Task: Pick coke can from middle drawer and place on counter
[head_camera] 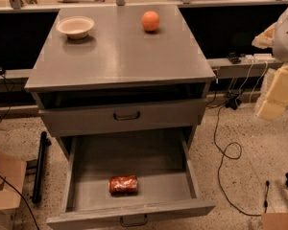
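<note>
The coke can (123, 184) lies on its side in the pulled-out middle drawer (81, 190), near the drawer's front and a little left of centre. The drawer's dark handle (133, 220) shows at the bottom edge of the view. The counter (120, 51) is the cabinet's flat grey top, above a shut drawer front (126, 115). My gripper (273, 92) is at the right edge of the view, beside the cabinet at about counter height, well away from the can and holding nothing.
A cream bowl (75, 27) stands at the counter's back left and an orange fruit (150, 21) at its back right. Black cables (225, 147) trail on the floor to the right. A cardboard box (5, 183) and a dark bar (39, 169) are on the left.
</note>
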`<control>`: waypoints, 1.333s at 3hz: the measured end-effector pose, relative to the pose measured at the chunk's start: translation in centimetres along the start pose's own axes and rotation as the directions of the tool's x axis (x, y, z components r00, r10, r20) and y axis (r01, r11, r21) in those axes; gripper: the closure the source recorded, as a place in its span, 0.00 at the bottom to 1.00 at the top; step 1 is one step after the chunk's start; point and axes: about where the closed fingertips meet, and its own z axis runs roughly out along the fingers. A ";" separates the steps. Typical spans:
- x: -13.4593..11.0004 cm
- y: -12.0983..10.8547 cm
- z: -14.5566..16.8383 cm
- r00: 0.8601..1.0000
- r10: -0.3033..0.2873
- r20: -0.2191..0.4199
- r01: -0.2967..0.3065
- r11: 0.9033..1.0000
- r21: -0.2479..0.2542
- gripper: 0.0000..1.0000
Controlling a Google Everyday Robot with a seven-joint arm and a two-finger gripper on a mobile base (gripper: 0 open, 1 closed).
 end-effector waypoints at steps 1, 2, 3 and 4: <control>0.0 0.0 0.0 1.000 0.000 0.000 0.000 1.000 0.000 0.00; -2.5 0.7 1.5 0.997 -0.058 0.052 0.059 0.998 -0.026 0.00; -6.2 2.7 4.4 0.980 -0.133 0.145 0.146 0.986 -0.081 0.00; -9.9 5.3 8.2 0.943 -0.179 0.280 0.226 0.964 -0.142 0.00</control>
